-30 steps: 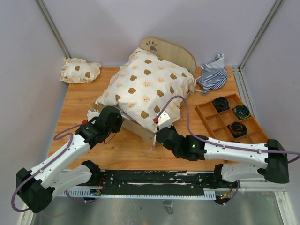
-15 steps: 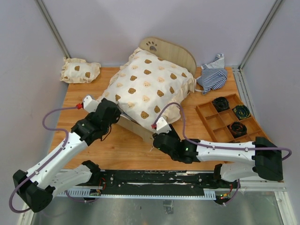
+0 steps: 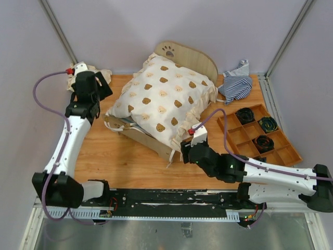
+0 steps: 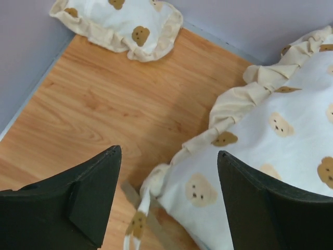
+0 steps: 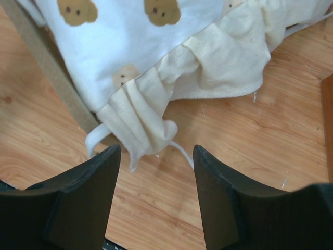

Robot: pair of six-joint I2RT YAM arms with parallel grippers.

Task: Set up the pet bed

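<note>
The pet bed's light-wood frame point(image 3: 147, 138) lies at an angle mid-table, its rounded paw-print end board point(image 3: 187, 56) at the far end. A large cream bear-print cushion point(image 3: 164, 96) covers the bed. My left gripper point(image 3: 93, 89) hovers open at the far left, between this cushion point(image 4: 270, 140) and a small bear-print cushion point(image 4: 119, 21). Nothing sits between its fingers point(image 4: 93, 192). My right gripper point(image 3: 190, 149) is open just off the bed's near corner. The cushion's frilled corner point(image 5: 151, 120) and the frame rail point(image 5: 52, 78) lie ahead of its fingers point(image 5: 88, 192).
A blue-and-white striped cloth point(image 3: 237, 83) is crumpled at the back right. A compartmented wooden tray point(image 3: 232, 123) with dark coiled items stands at the right. The small cushion point(image 3: 104, 75) lies in the far left corner, partly behind my left wrist.
Both grippers have opened and let go at the bed's near end. The left arm has swung up to the far left; the right arm has barely moved.
</note>
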